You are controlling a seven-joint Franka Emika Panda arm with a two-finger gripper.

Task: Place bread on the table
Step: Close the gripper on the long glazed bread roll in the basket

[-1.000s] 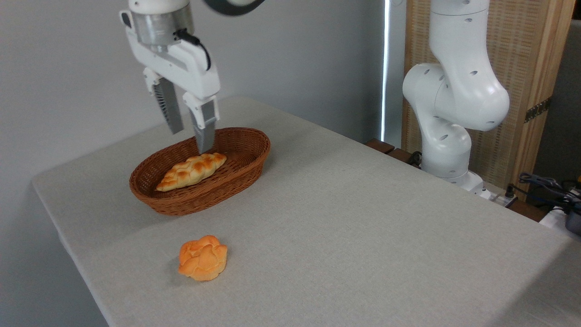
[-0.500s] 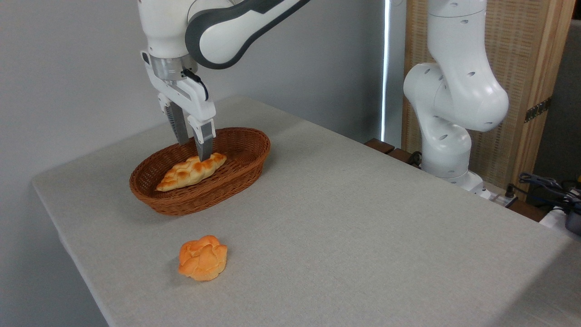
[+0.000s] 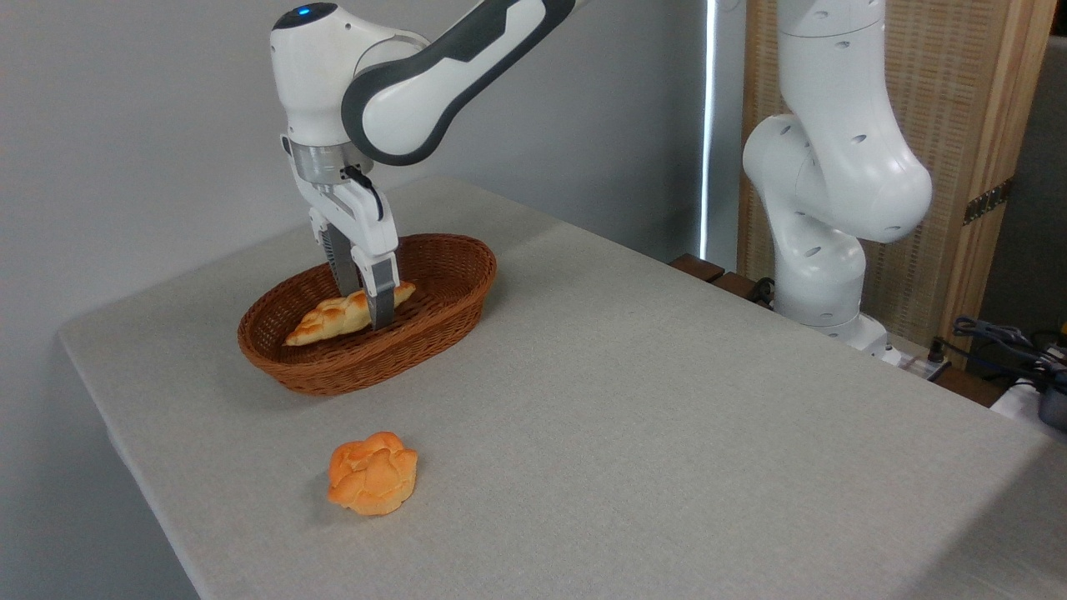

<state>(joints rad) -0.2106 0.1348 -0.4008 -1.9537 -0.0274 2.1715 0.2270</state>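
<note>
Long braided golden-yellow bread (image 3: 332, 317) lies inside brown oval wicker basket (image 3: 433, 321) on light grey-beige table (image 3: 667, 417). Long axis along basket length: pointed tip lower-left, other end upper-right. White two-finger gripper (image 3: 368, 307) straddles loaf right of middle; whether clamped, cannot tell. Small round orange bun (image 3: 372, 472) on cloth, nearer camera.

Grey wall (image 3: 125, 125), woven wooden screen (image 3: 975, 108) right.

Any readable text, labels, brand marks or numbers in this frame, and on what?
None can be read.
The robot arm, hand, bread, basket, bun and table show no lettering.
The small blue spot on the arm is a light, not text.
</note>
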